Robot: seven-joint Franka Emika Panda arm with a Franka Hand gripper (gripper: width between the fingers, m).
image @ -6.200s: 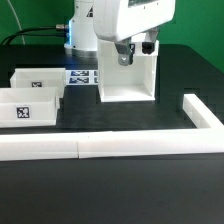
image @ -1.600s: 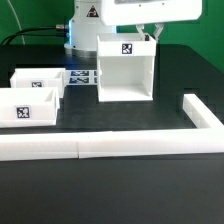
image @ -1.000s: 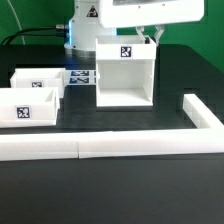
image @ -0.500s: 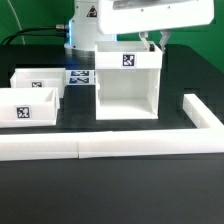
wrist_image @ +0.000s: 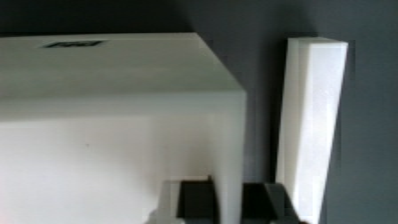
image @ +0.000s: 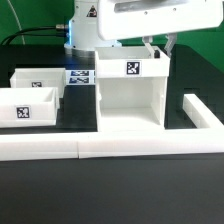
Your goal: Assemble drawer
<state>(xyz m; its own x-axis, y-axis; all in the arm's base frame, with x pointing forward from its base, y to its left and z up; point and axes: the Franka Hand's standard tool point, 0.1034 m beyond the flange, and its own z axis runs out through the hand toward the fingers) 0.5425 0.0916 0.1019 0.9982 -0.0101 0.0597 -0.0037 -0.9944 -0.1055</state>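
Black tabletop (image: 120,190): casing (image: 125,105) being positioned.
Gripper (image: 160,45) clamped on casing's side wall; hold it level, move slowly, stay clear of white bar (image: 205,115).

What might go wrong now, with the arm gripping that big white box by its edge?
1. The gripper pinches the casing only by one thin side wall, so the casing may twist or slip in that grip.
2. The casing's lower front edge stands close to the L-shaped bar. If pushed toward it, the casing might catch on the bar, tilt, or shove the bar out of place.
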